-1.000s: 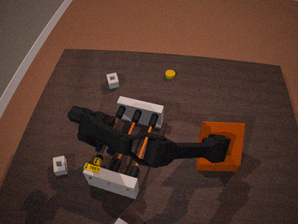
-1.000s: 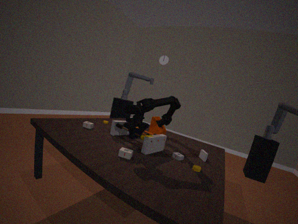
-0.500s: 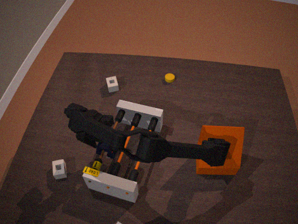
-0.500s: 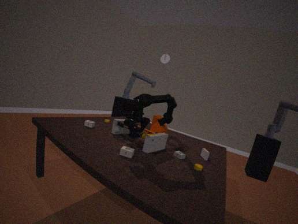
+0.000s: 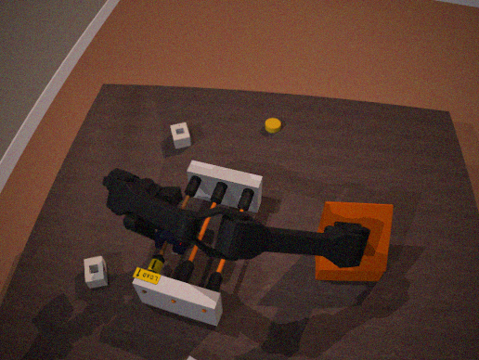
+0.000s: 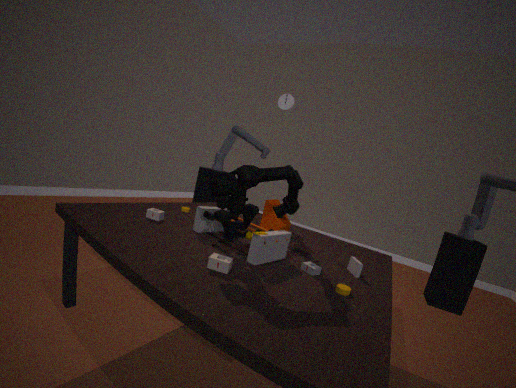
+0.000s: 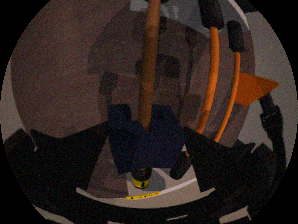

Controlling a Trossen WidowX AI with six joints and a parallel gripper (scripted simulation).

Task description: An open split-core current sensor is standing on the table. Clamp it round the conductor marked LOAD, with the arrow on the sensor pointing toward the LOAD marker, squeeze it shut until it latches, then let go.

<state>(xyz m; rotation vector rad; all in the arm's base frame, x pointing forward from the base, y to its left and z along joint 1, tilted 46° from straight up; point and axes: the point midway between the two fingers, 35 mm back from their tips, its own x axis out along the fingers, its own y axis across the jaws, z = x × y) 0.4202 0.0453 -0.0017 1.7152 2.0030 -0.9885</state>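
Orange box (image 5: 357, 209) (image 6: 270, 219) (image 7: 252, 90) stands partly hidden behind the black arm (image 5: 297, 241) (image 6: 270, 174) (image 7: 272, 120), its contents unclear.

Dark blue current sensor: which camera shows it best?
The wrist view: both dark blue halves of the current sensor show, with the conductor running between them. The top view shows only bits beneath the black gripper; in the exterior view, I can't make it out.
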